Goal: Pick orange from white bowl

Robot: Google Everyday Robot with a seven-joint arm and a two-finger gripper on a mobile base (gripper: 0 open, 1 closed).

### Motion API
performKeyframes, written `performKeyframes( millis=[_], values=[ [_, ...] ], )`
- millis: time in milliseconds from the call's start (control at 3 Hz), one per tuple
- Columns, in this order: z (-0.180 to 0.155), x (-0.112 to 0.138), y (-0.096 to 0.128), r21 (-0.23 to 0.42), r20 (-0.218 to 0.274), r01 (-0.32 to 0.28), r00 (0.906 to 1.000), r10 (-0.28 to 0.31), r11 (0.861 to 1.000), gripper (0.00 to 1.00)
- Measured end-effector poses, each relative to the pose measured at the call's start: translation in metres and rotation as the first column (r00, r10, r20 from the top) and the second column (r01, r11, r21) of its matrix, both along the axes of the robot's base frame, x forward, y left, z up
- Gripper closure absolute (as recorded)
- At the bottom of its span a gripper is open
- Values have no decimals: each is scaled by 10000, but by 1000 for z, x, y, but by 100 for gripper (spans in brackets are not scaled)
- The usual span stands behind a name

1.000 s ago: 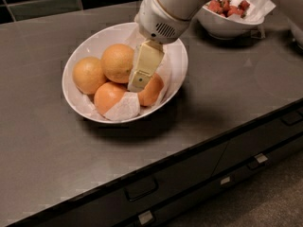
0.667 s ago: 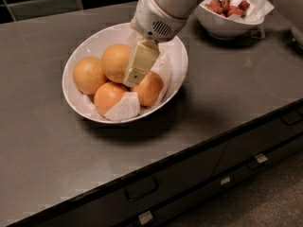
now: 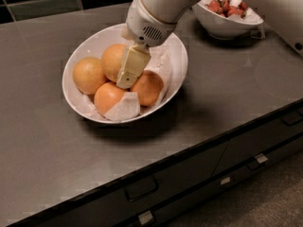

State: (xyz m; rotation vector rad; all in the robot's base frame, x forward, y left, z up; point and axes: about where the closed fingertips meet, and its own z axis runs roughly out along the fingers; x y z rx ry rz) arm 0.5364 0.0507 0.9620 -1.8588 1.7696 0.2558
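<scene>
The white bowl [image 3: 90, 46] stands on the dark counter, wide and shallow, lined with crumpled white paper [image 3: 124, 109]. Several oranges lie in it: one at the left [image 3: 88, 74], one at the back [image 3: 112, 58], one at the front [image 3: 109, 96] and one at the right [image 3: 147, 89]. My gripper [image 3: 126, 81] reaches down into the bowl from the upper right. Its cream tip sits in the middle of the oranges, between the back one and the right one. It hides part of both.
A smaller, deeper white bowl with red berries [image 3: 226, 14] stands at the back right. The dark counter [image 3: 227, 84] ends in a front edge with drawers and handles [image 3: 140, 189] below. A dark tiled wall [image 3: 42, 4] runs along the back.
My gripper has moved a little to the left and lower into the bowl, in among the oranges. The oranges and both bowls have not moved.
</scene>
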Motion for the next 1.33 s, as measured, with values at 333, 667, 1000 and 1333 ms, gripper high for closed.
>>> performKeyframes(
  millis=[333,667,1000,1333],
  values=[
    [-4,1,5,-25,-80,-76,9999,76,10000,21],
    [-9,2,9,-225,-91,23,10000,-25,9997,24],
    [-13,3,10,-422,-48,235,9997,-237,9988,26],
    [-16,4,11,-526,-6,391,9992,-392,9978,28]
  ],
)
